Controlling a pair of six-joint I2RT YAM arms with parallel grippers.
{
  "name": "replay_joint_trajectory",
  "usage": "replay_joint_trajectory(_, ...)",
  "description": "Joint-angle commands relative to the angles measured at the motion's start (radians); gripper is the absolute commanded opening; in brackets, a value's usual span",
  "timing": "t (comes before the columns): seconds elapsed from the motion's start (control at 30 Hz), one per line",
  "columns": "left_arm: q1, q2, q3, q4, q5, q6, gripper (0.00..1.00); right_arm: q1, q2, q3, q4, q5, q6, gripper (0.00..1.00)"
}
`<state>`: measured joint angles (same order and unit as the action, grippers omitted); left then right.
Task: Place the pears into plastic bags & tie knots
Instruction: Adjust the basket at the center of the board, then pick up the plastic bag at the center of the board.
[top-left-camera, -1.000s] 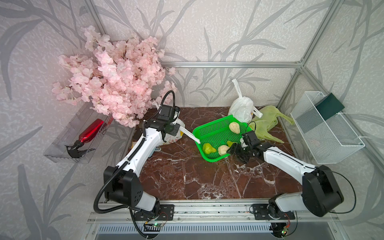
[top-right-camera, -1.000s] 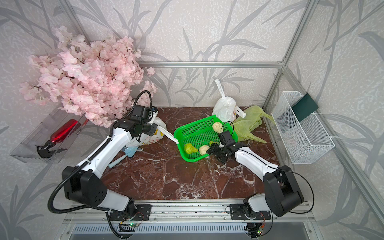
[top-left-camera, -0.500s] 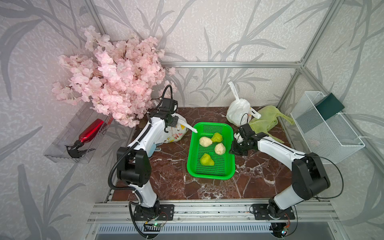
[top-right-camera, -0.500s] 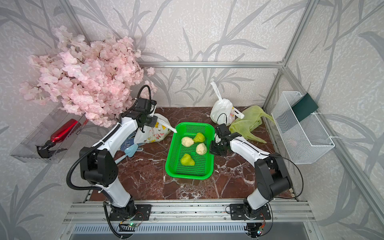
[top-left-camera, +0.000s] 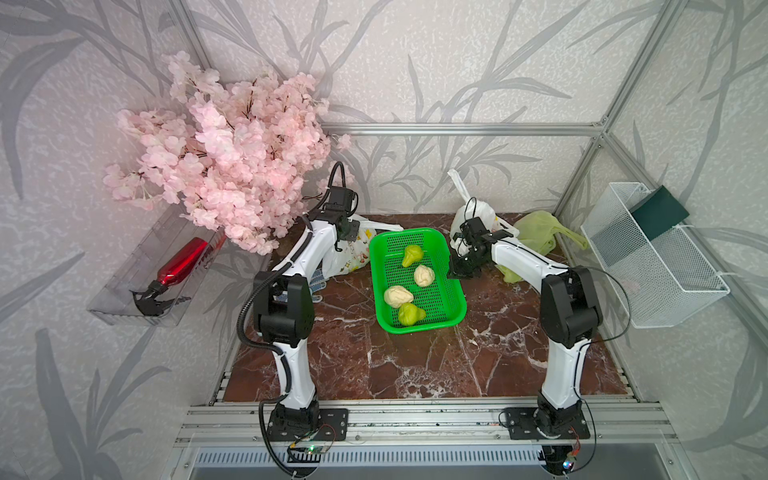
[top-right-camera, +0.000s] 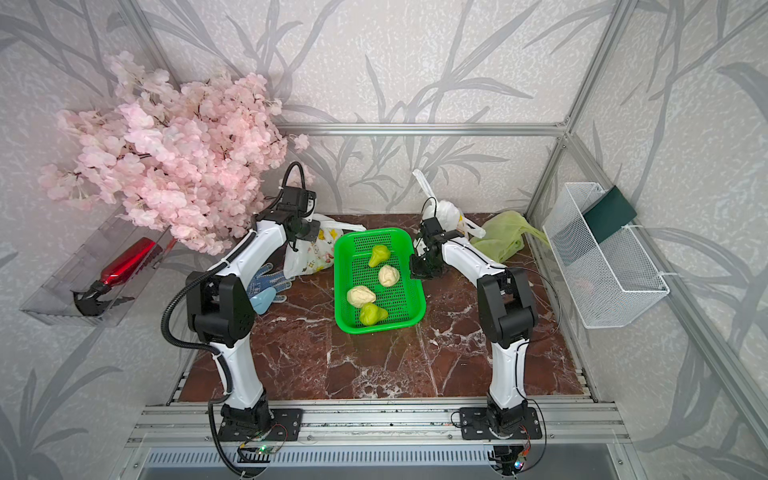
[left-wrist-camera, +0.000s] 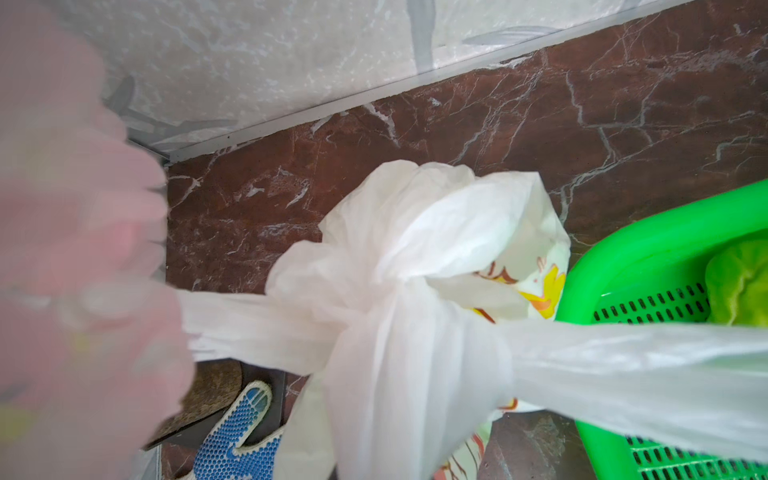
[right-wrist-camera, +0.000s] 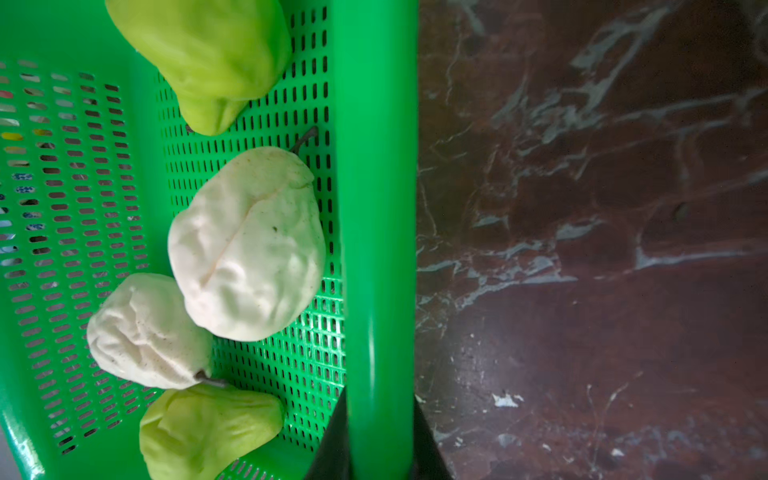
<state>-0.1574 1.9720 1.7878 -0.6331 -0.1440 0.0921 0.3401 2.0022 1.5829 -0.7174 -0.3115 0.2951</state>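
From where I stand, the right gripper has its jaws closed narrow on the right rim of the green basket, 1 finger inside the wall and 1 outside. That looks like a hold for dragging or steadying the basket, not for picking fruit. 4 pears lie loose in it, 2 green and 2 cream, spread from the far end to the near end. So the fruit not yet bagged sits mid-worktop, between the 2 arms and within reach of either.

The left gripper is at the far left, right over the printed white bag, which lies just beside the basket's far-left corner. Its jaws are closed. Whether they pinch a handle strip I cannot tell, since the wrist view shows only the knot and its 2 flat strips. That bag looks tied.

Another white bag stands at the far edge with a strip sticking up. The yellow-green bag lies slack at the far right, probably the next to fill.
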Motion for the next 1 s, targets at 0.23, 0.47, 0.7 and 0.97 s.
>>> replay_joint_trajectory(0.23,-0.003,-0.17,-0.032,-0.057,-0.021,-0.076,0.99,-0.157,-0.279,-0.091,0.006,0.137,-0.042,0.82)
replay_joint_trajectory(0.47,0.018,-0.434,-0.319,0.214,0.126,-0.202,0.99,-0.247,-0.271,-0.214,0.064,0.58,-0.083,0.85)
replay_joint_trajectory(0.7,0.019,-0.522,-0.323,0.125,0.34,-0.286,0.79,-0.25,-0.057,-0.079,0.071,0.557,-0.118,0.85)
replay_joint_trajectory(0.97,-0.114,-0.675,-0.49,0.023,0.355,-0.232,0.6,-0.234,-0.003,-0.115,0.213,0.567,-0.154,0.36)
